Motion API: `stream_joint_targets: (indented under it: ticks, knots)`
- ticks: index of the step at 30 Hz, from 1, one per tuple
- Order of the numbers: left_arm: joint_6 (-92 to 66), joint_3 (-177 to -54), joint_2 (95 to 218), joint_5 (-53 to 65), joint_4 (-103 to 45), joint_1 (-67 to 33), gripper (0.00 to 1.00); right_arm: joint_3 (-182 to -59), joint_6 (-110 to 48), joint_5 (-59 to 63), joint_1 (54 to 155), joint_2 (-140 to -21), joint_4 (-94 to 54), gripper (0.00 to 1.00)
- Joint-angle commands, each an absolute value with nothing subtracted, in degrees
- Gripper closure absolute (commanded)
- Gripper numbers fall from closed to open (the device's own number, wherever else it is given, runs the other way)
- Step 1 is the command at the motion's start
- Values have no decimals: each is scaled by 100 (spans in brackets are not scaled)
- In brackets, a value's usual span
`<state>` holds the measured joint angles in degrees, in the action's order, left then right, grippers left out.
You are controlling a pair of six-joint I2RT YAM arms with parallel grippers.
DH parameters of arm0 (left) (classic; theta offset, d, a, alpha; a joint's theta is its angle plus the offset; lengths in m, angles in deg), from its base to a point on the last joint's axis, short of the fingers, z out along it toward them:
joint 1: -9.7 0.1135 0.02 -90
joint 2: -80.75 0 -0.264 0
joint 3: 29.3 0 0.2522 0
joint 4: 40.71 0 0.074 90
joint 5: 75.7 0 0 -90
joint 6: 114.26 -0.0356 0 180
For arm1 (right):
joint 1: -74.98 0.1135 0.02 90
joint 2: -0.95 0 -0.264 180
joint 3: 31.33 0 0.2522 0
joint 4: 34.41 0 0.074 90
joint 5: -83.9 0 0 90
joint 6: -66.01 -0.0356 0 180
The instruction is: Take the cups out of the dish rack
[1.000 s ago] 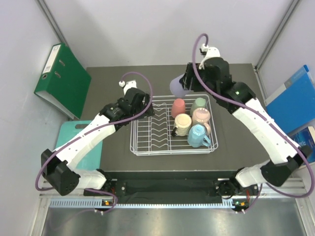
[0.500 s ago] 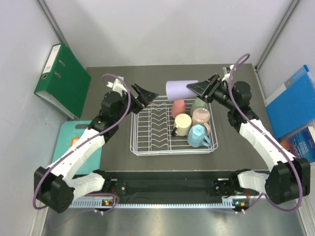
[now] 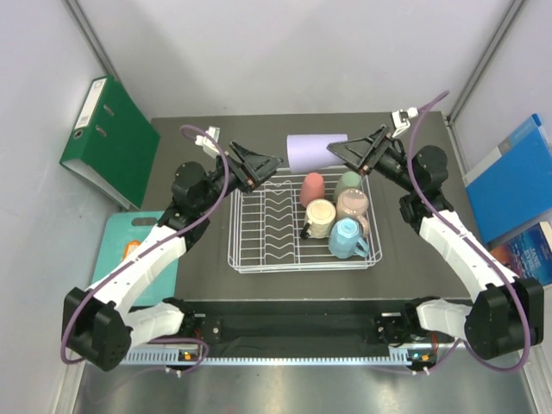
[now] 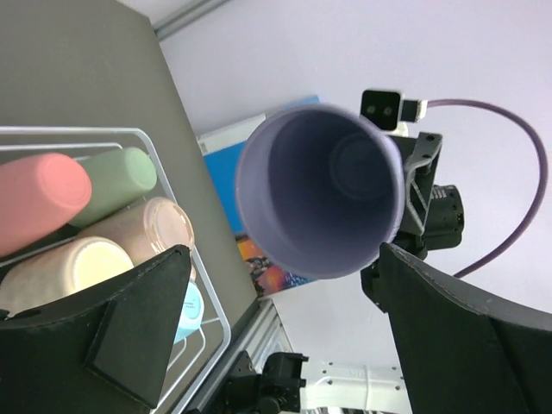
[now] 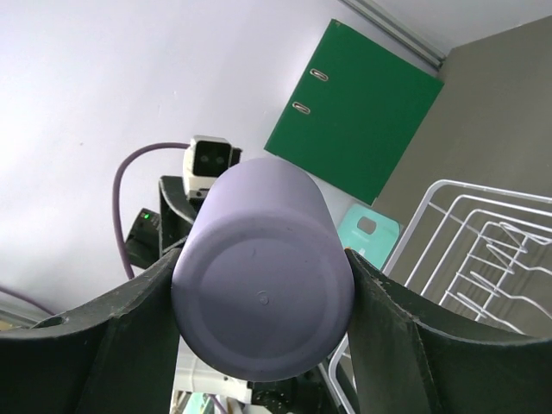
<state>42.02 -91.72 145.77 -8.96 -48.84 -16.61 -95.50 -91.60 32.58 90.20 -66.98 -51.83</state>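
My right gripper [image 3: 341, 152] is shut on the lavender cup [image 3: 312, 153], held on its side in the air above the far edge of the white wire dish rack [image 3: 250, 246]; its base faces the right wrist camera [image 5: 263, 315]. My left gripper [image 3: 274, 160] is open, jaws spread, facing the cup's open mouth [image 4: 319, 190] with a gap between. In the rack's right half lie a pink cup [image 3: 312, 185], a mint green cup [image 3: 348, 182], a cream-yellow cup [image 3: 321, 216], a pale pink cup [image 3: 353, 203] and a light blue handled cup [image 3: 347, 238].
A green binder [image 3: 110, 140] leans at the far left. A teal cutting board [image 3: 129, 237] lies left of the dark mat. Blue books [image 3: 516, 185] stand at the right wall. The rack's left half holds upright prongs [image 3: 274, 220].
Over the last second my right arm turned the lavender cup onto its side, mouth to the left. My left gripper rose off the rack and turned to face the cup.
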Motion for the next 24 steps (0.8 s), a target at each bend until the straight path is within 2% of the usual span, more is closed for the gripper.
stream_joint_targets:
  ticks: [1, 18, 22, 23, 24]
  knots:
    - [3946, -9482, 14184, -653, -4866, -1535, 5, -9510, -9034, 3284, 9080, -6471, -5388, 100]
    - [4693, -9562, 14860, -1540, -6061, -1755, 7, -10037, -8744, 3266, 9923, -7165, -5326, 100]
    - [4667, -9553, 14913, -1584, -6078, -1799, 21, -10108, -8709, 3275, 10073, -7297, -5335, 100]
    - [4658, -9562, 14922, -1619, -6078, -1790, 36, -10099, -8692, 3266, 10082, -7288, -5335, 100]
    - [4632, -9562, 14931, -1663, -6070, -1799, 42, -10099, -8674, 3257, 10082, -7288, -5265, 100]
